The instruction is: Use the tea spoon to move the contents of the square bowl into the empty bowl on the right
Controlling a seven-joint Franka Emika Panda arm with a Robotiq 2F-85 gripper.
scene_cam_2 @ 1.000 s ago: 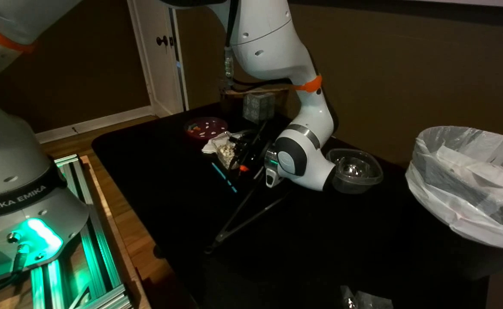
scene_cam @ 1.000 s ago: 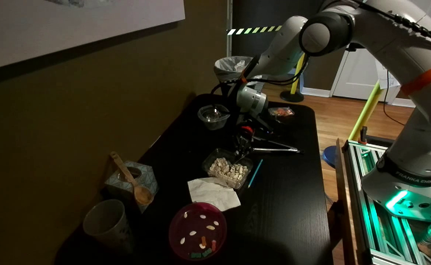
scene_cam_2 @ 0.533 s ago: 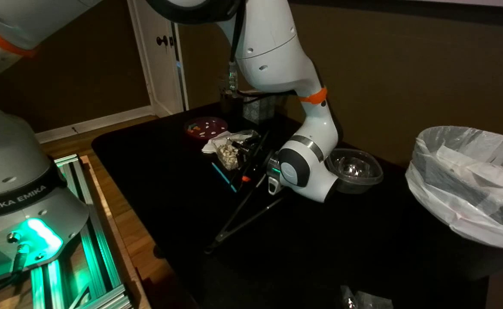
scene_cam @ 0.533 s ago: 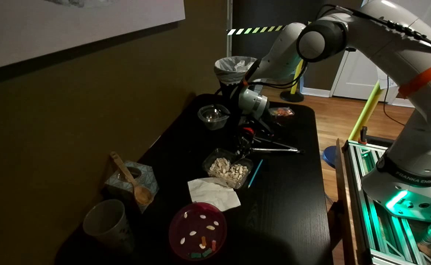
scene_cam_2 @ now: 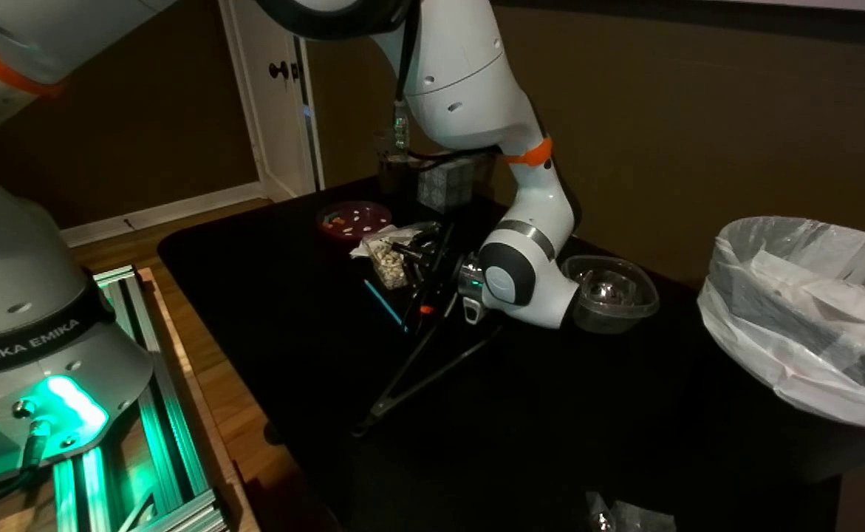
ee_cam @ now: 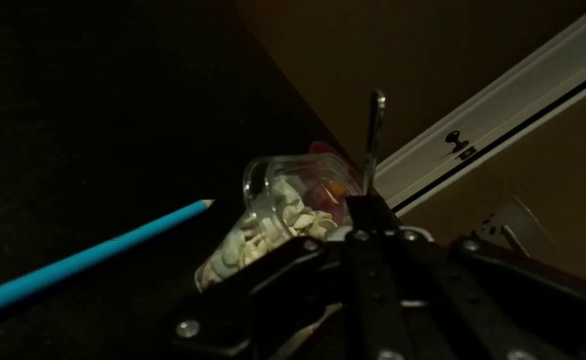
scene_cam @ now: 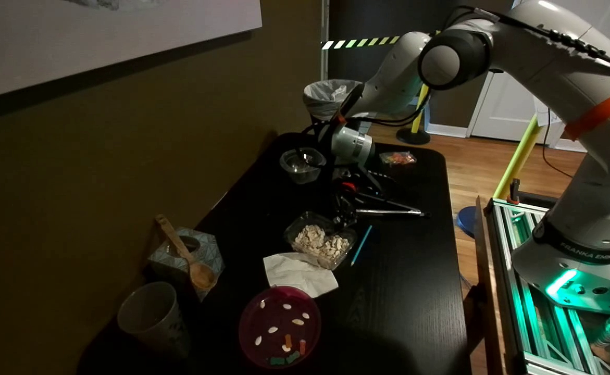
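The square bowl point(scene_cam: 298, 225) is a clear shallow dish holding the pale contents point(scene_cam: 331, 246), split into two heaps in an exterior view. My gripper point(ee_cam: 370, 199) is shut on the tea spoon point(ee_cam: 374, 135), whose thin metal handle sticks up past the fingertips. The spoon's bowl end is hidden. In both exterior views the fingers are low, at the dish's edge nearest the arm; whether they touch it I cannot tell. Farther along by the wall stands the clear empty bowl point(scene_cam_2: 609, 318), with something shiny inside.
A blue pencil point(scene_cam: 362, 246) and metal tongs point(scene_cam: 390, 212) lie near the gripper. White paper point(scene_cam: 300, 275) and a red plate point(scene_cam: 278, 297) with small bits sit beyond the dish. A tissue box point(scene_cam: 213, 247) with a wooden spoon and a cup point(scene_cam: 148, 307) stand along the wall.
The arm's wrist dipped slightly, then rose again. The square bowl and the white paper have shifted a little away from the gripper, and the parting in the contents looks different.
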